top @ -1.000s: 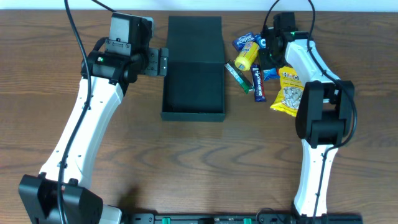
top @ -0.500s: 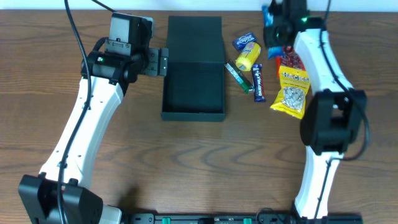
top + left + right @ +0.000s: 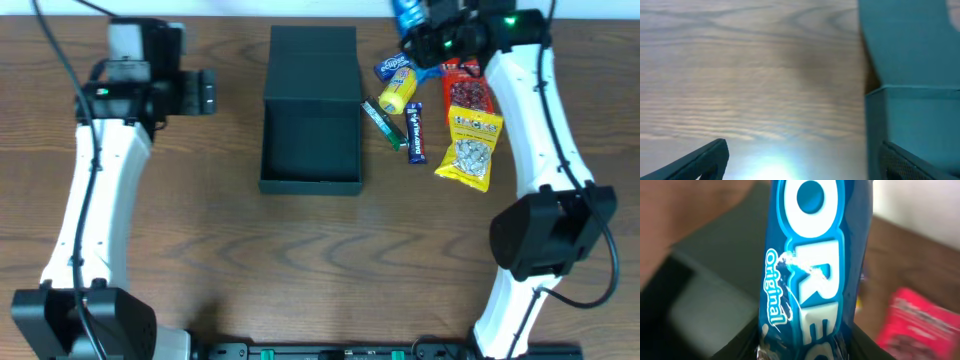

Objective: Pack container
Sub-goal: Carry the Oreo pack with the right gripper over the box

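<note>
Between the spread left gripper [image 3: 210, 92] and right gripper [image 3: 424, 28] clasping an Oreo packet [image 3: 815, 270] lies the container [image 3: 310, 135].

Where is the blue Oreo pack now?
Overhead, the Oreo pack is gripped in the right tool at the far edge of the table, just right of the box.

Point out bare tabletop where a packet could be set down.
Free: the brown wooden table in front of the dark teal cardboard box, and between box and left hand. Crowded: the snack packets right of the box.
</note>
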Tool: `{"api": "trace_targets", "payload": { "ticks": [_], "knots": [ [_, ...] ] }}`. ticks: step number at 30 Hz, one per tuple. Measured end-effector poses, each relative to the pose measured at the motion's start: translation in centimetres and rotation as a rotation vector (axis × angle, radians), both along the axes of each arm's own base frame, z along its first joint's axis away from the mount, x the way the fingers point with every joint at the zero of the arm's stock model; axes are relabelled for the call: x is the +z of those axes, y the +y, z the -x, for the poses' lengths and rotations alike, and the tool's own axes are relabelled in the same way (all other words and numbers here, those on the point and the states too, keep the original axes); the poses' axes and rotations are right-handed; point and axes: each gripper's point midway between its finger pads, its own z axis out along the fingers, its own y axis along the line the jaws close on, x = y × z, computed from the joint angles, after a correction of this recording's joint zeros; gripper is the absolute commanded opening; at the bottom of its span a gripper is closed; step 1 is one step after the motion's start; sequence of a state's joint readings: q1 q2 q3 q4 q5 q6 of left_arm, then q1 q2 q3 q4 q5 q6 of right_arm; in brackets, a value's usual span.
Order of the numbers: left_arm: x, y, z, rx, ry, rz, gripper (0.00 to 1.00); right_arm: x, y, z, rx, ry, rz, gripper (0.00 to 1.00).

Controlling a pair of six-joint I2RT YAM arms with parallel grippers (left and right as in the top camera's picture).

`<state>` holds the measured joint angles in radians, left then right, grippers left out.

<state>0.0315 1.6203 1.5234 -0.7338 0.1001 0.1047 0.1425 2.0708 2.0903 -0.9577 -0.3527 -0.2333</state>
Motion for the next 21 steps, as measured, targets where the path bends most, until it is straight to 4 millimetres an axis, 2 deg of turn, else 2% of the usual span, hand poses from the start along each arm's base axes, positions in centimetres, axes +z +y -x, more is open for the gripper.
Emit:
{"api": "trace_targets", "payload": {
  "ticks": [5, 9, 13, 17, 21],
  "knots": [
    [0.0, 2.2, 0.1, 0.008, 0.000, -0.001, 0.96, -0.4, 4.2, 3.8, 0.264, 0.045, -0.048, 0.01],
    [0.0, 2.5, 0.2, -0.023, -0.005, 0.005, 0.95, -0.8, 6.3, 6.1, 0.447, 0.026, 0.000, 0.01],
    [0.1, 2.2, 0.2, -0.055, -0.008, 0.002, 0.95, -1.9, 8.5, 7.4, 0.585, -0.023, 0.154, 0.01],
    [0.1, 1.9, 0.1, -0.075, -0.011, 0.003, 0.95, -3.0, 12.2, 9.3, 0.739, -0.079, 0.315, 0.01],
    [0.1, 1.7, 0.1, -0.091, -0.013, 0.009, 0.95, -5.6, 15.3, 10.4, 0.849, -0.091, 0.424, 0.01]
  ]
}}
